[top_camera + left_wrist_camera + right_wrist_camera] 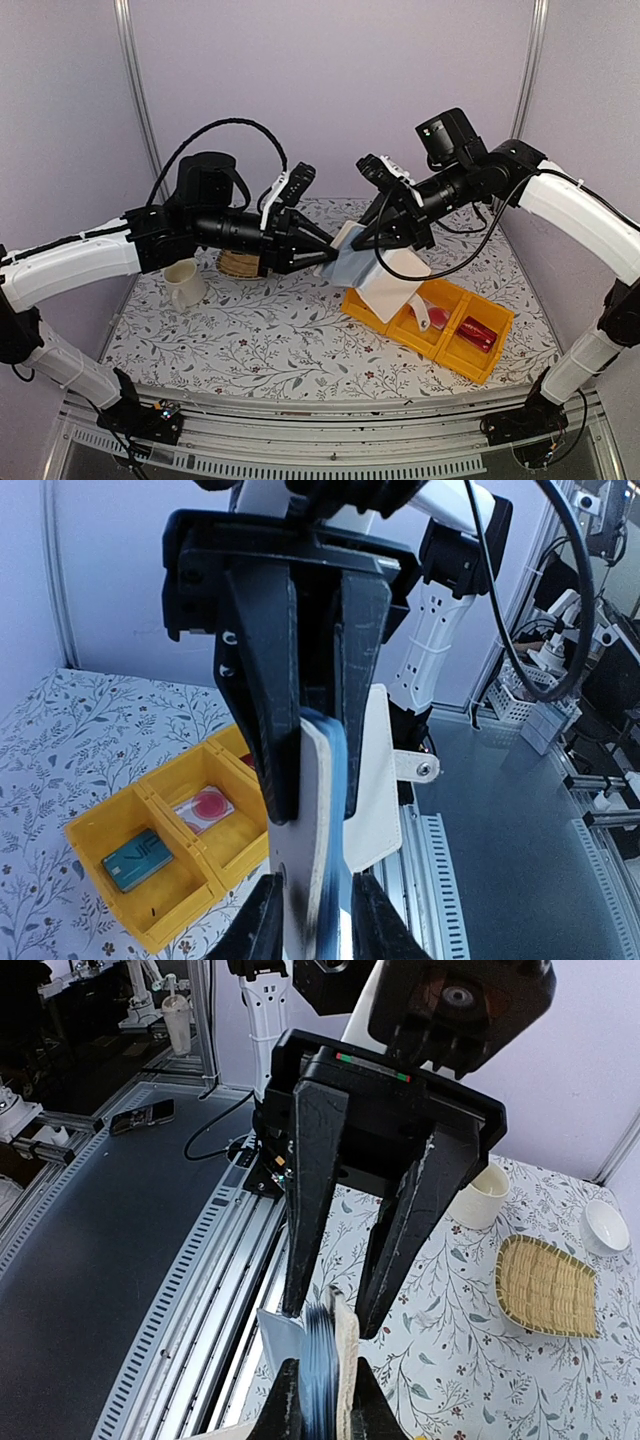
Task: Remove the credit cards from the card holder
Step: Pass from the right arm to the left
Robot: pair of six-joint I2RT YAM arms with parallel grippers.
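The card holder (350, 266) hangs in the air at the centre of the top view, above the floral desk (250, 330), caught between the two arms. The right end effector (368, 242) is clamped tight on one edge, its jaws flat against both faces. This looks like the anchoring grip, holding the wallet off the desk and edge-on to the other arm. One beige flap droops toward the yellow tray (497, 357) at the lower right. The holder is therefore open with its grey-blue lining exposed, which is how the pockets would be reached.

The left end effector (325, 251) meets the opposite edge head-on. In the left wrist view its fingers (262, 925) stand narrow at the bottom of the frame, just beside the holder on either side. Whether they already press on it I cannot tell. So narrow a set suits pinching something thin, a card edge or the leather itself, but no card shows poking out of a pocket in any view.

The credit cards seem to still be in the holder. The small teal box (135, 860) lies flat in the nearest tray compartment, at the lower left of the left wrist view, and the item with the red circle (205, 807) lies in the compartment next to it. The task looks still under way, and the two-armed hold may serve to take the cards out.
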